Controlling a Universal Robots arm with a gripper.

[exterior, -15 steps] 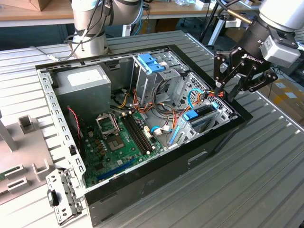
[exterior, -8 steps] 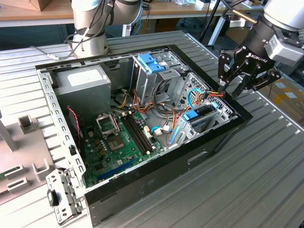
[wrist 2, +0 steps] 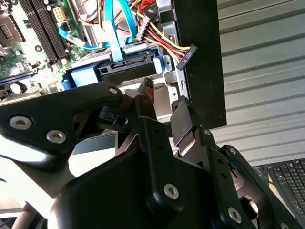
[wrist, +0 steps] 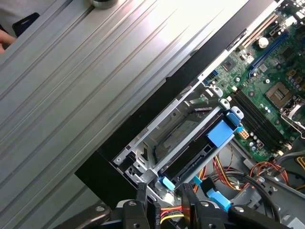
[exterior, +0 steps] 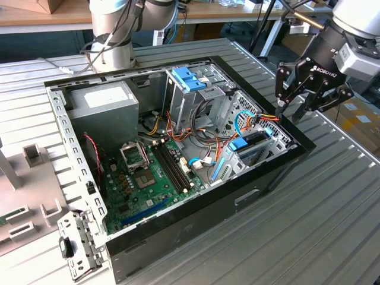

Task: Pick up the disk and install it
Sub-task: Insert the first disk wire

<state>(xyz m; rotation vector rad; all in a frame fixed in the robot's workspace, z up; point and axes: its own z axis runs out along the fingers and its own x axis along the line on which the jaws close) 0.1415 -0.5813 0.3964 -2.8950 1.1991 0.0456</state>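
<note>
- Exterior view: the gripper (exterior: 297,108) hangs above the open computer case (exterior: 196,228) at its rim on the exterior view's right. Its fingers are part open and hold nothing. The disk (exterior: 254,148) lies in the drive cage just inside that rim, left of the gripper.
- Second wrist view: fingertips (wrist 2: 182,117) apart. The disk (wrist 2: 126,69) is beyond them, with a blue cable (wrist 2: 113,28) running beside it.
- First wrist view: the disk (wrist: 190,155) sits in the cage, and the wire bundle (wrist: 167,215) is by the fingers.
- Risks: a finger could snag the wires or clip the rim. The cable's end looks loose, so a lift could snag it.
</note>
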